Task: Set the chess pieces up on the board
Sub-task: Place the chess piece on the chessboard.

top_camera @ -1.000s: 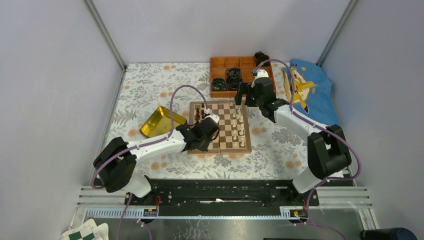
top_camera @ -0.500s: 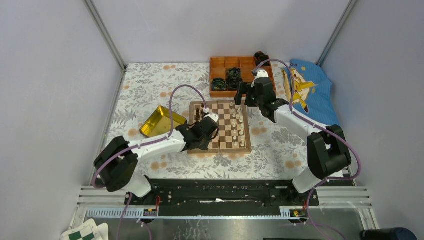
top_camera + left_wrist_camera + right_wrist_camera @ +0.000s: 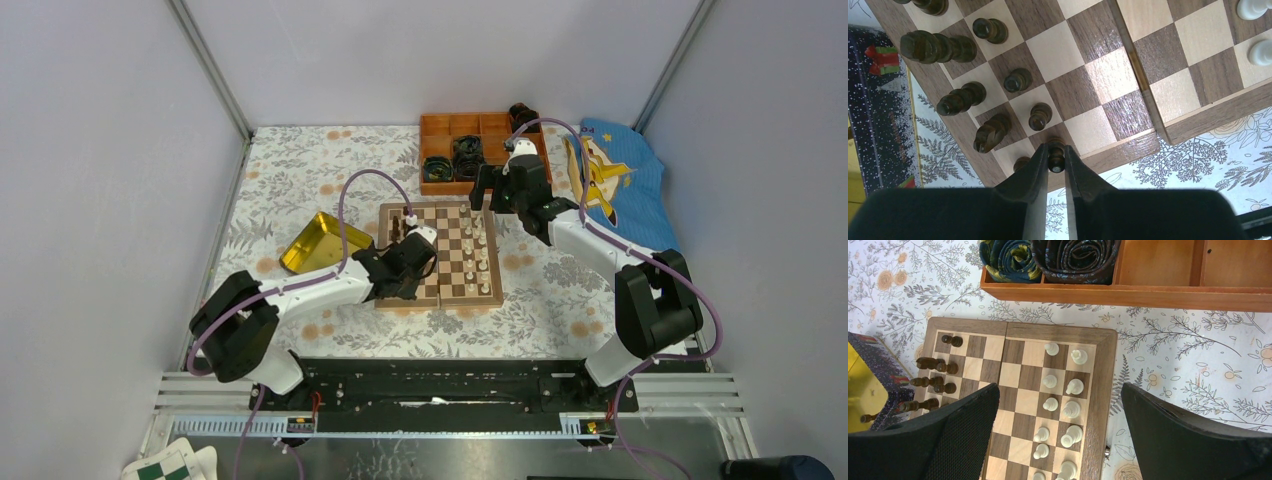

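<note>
The board [image 3: 450,207] lies mid-table. Dark chess pieces [image 3: 960,98] stand in its left two files and cream chess pieces [image 3: 1074,386] in its right two. My left gripper [image 3: 1056,150] is over the board's near left corner [image 3: 415,268]. It is shut on a dark pawn [image 3: 1056,159], whose base rests on a dark square by the border. My right gripper [image 3: 1060,387] hangs open, wide apart, above the board's far right part [image 3: 487,197], holding nothing.
A gold tray [image 3: 315,245] lies left of the board. The orange compartmented box [image 3: 480,118] with black coiled rolls [image 3: 1048,257] stands behind it. A blue printed cloth [image 3: 610,180] lies at the back right. Grey walls close in on both sides.
The left arm has shifted very slightly over the near left corner. The right arm has stayed still.
</note>
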Robot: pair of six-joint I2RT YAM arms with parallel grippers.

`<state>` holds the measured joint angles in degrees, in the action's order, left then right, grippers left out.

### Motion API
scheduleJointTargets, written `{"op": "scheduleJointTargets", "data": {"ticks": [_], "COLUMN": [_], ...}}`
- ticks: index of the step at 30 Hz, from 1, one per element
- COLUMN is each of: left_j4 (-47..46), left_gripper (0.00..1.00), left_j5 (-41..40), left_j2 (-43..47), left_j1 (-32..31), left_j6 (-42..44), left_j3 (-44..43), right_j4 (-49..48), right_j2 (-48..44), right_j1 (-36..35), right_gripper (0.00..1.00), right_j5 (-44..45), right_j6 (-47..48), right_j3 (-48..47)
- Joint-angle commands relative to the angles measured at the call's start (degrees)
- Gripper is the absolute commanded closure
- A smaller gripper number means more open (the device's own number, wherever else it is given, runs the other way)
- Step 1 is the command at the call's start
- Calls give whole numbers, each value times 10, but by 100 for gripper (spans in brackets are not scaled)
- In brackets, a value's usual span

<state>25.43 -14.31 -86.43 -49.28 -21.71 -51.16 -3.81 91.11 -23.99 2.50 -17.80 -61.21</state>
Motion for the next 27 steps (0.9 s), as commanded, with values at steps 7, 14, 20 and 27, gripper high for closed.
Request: {"op": "scheduleJointTargets", "data": {"ticks": [7,14,20,27], "left_j4": [-19,-13,11,70], "left_gripper": [75,69,69,68], "left_j5": [2,-1,-6,-10], "left_j2": [-4,0,11,50], "left_j1": [6,6,7,6], "left_j6": [-2,-2,-2,-12], "left_j3": [1,-5,-35,-95], "right_j4": [-26,-26,-27,-26], "right_j2": [-3,-3,-5,-10], "right_j1": [3,3,3,3], "right_gripper": [0,0,0,0], "right_j5": [9,7,7,6], "right_j6": [4,4,4,4], "right_j3": [-6,-6,-6,-5]}}
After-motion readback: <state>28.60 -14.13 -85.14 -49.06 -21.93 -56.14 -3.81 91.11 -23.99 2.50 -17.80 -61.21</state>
